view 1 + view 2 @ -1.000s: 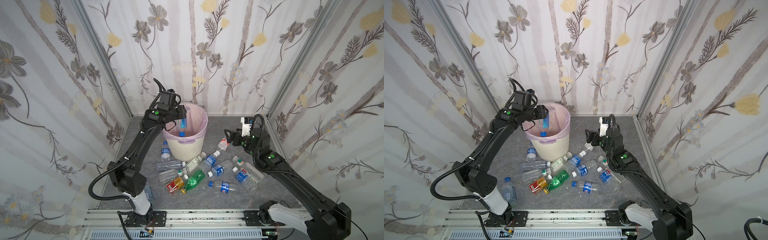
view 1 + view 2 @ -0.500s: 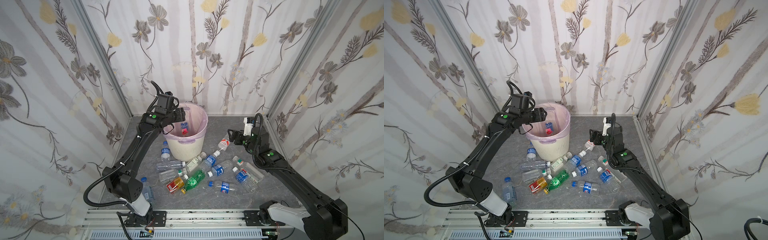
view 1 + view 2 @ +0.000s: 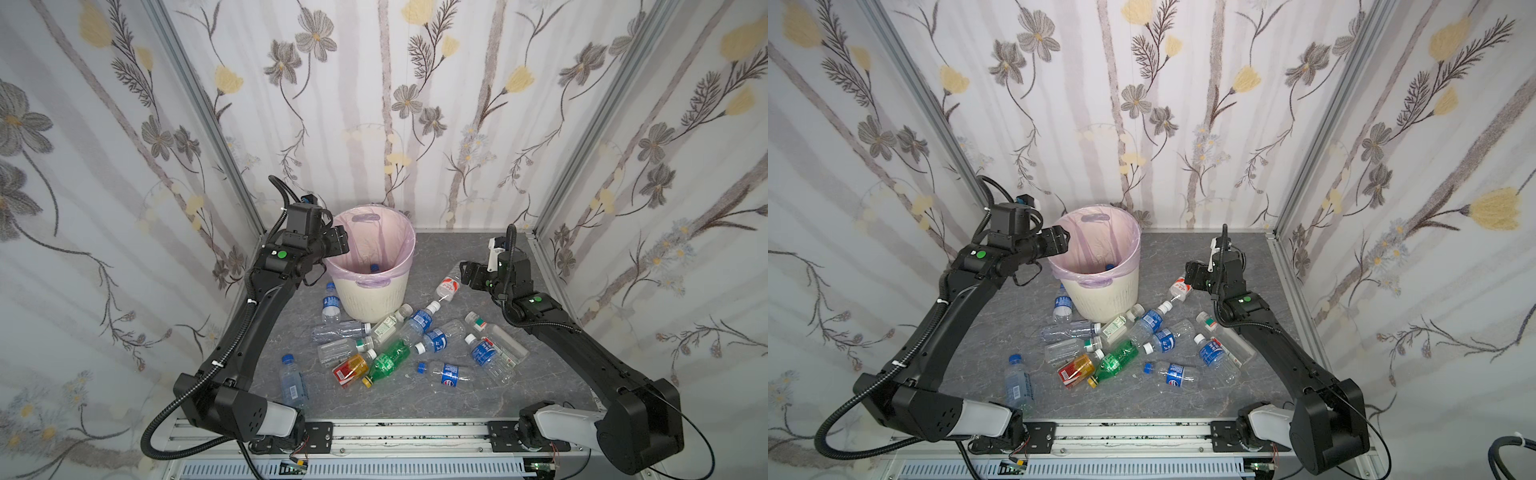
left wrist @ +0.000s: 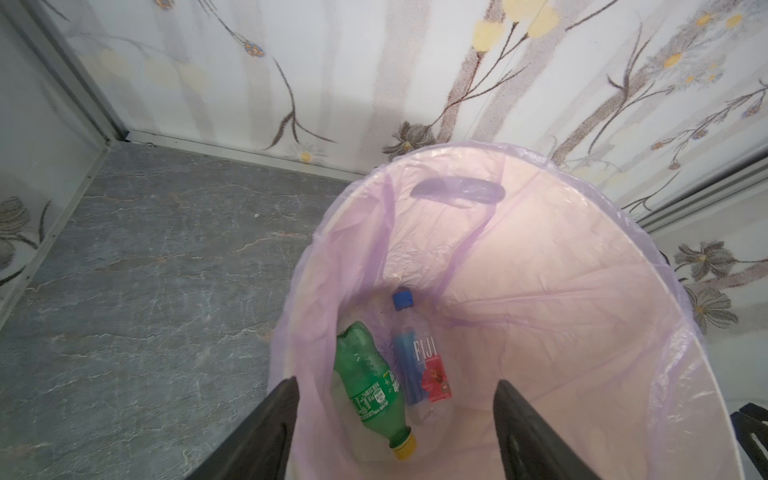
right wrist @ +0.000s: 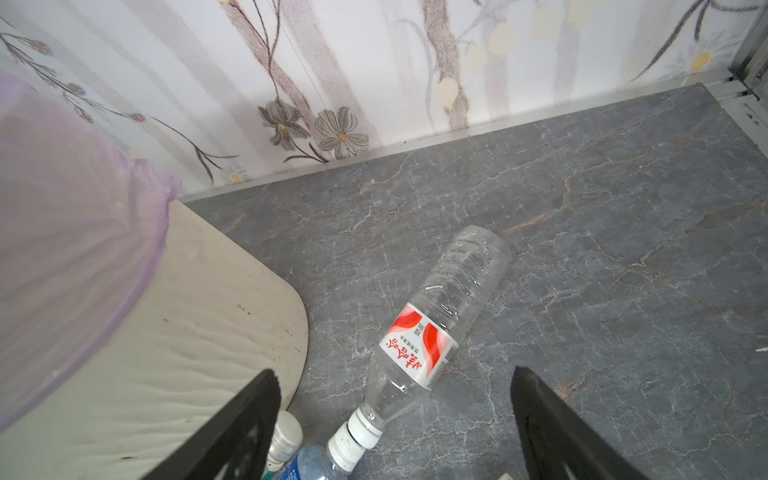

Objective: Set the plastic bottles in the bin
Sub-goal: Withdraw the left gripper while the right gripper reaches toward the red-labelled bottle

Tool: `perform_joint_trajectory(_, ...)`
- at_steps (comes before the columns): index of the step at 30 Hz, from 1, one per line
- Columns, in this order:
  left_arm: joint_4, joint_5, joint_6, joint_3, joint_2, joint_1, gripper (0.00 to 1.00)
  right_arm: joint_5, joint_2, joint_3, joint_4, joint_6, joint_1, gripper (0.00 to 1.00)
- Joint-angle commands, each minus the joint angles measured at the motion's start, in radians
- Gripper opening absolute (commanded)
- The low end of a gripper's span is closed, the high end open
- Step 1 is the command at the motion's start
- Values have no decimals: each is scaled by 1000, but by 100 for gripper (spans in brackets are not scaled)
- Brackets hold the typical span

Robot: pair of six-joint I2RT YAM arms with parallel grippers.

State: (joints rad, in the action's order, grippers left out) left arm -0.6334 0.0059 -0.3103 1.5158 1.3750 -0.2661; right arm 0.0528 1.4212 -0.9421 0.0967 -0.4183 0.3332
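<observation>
In both top views the cream, ribbed bin (image 3: 372,301), lined with a pink bag (image 3: 386,232), stands near the marbled tabletop's (image 3: 449,249) back left corner, showing only one blue cap (image 3: 374,268) inside, with plastic bottles (image 3: 388,359) scattered before it. The left wrist view reveals a green bottle (image 4: 368,390) and a clear blue-capped bottle (image 4: 417,361) side by side on its floor, under the left gripper (image 4: 397,380), spread and empty; the right wrist view shows the right gripper (image 5: 395,374), fingers released, near a clear red-and-white-labelled bottle (image 5: 419,345) lying beside the bin
</observation>
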Motion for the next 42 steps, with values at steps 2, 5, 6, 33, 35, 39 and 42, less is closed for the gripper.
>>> perform_joint_trajectory(2,49,-26,15,-112,-108,50,79,15,55,-28,14,-13,-7,89)
perform_joint_trajectory(5,54,-27,19,-189,-191,93,82,16,104,-45,16,-16,-10,92)
perform_joint_trajectory(6,54,-30,21,-211,-213,105,82,14,124,-52,17,-15,-11,93)
perform_joint_trajectory(33,138,41,-27,-657,-437,245,90,-37,612,-321,14,-110,-57,91)
perform_joint_trajectory(35,148,46,-33,-669,-442,246,92,-42,631,-335,18,-118,-57,90)
perform_joint_trajectory(39,171,69,-42,-689,-448,247,95,-45,667,-365,32,-127,-60,90)
perform_joint_trajectory(42,181,73,-44,-696,-454,249,96,-47,693,-391,51,-127,-60,89)
